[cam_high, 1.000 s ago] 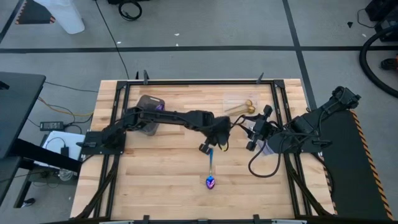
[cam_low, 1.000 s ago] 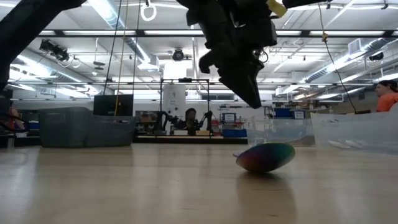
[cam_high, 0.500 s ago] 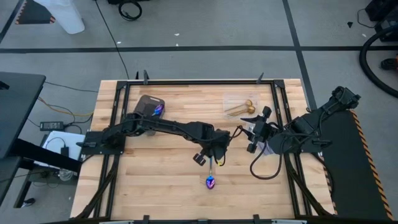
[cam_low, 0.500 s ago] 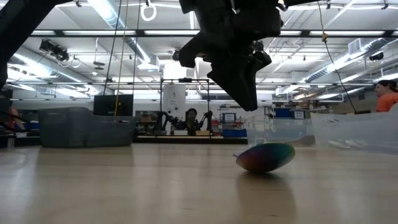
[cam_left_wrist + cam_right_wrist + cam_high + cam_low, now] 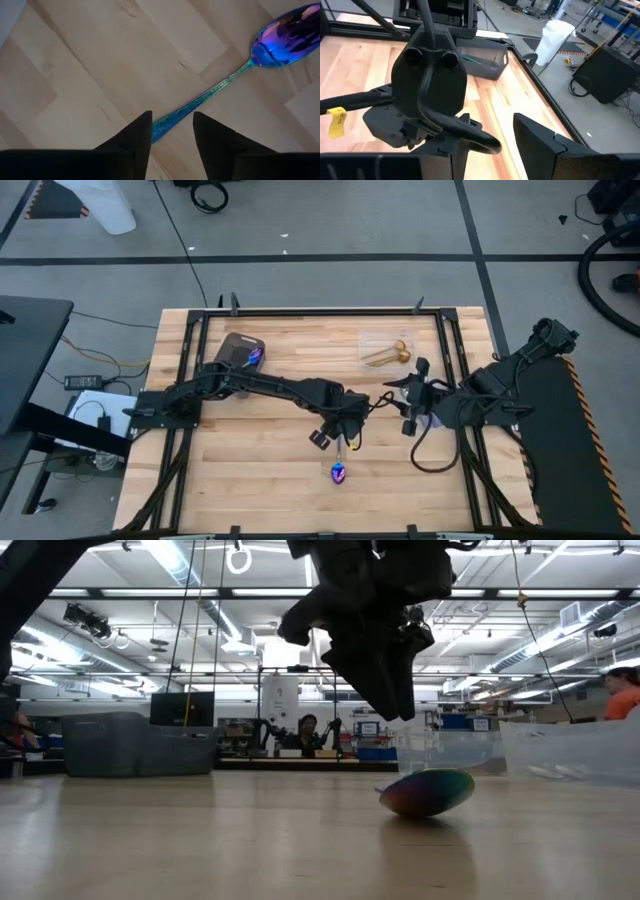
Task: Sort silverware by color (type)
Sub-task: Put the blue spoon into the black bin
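Note:
An iridescent purple-blue spoon (image 5: 340, 460) lies flat on the wooden table, its bowl (image 5: 285, 35) toward the near edge and its teal handle pointing away. My left gripper (image 5: 171, 125) hovers open above the handle's far end, one finger on each side, touching nothing. In the low view its fingers (image 5: 385, 680) hang well above the spoon's bowl (image 5: 428, 792). My right gripper (image 5: 412, 395) waits open at mid-right, level above the table, facing my left arm.
A dark grey tray (image 5: 243, 350) at the far left holds purple-blue silverware (image 5: 252, 357). A clear container (image 5: 390, 350) at the far right holds two gold spoons (image 5: 388, 354). Bare wood lies along the near edge. A person (image 5: 625, 690) stands beyond the table.
My left gripper has moved toward the table's near edge along the spoon's handle and turned somewhat, then held still above it. The spoon has stayed where it was. My right gripper has turned a little in place.

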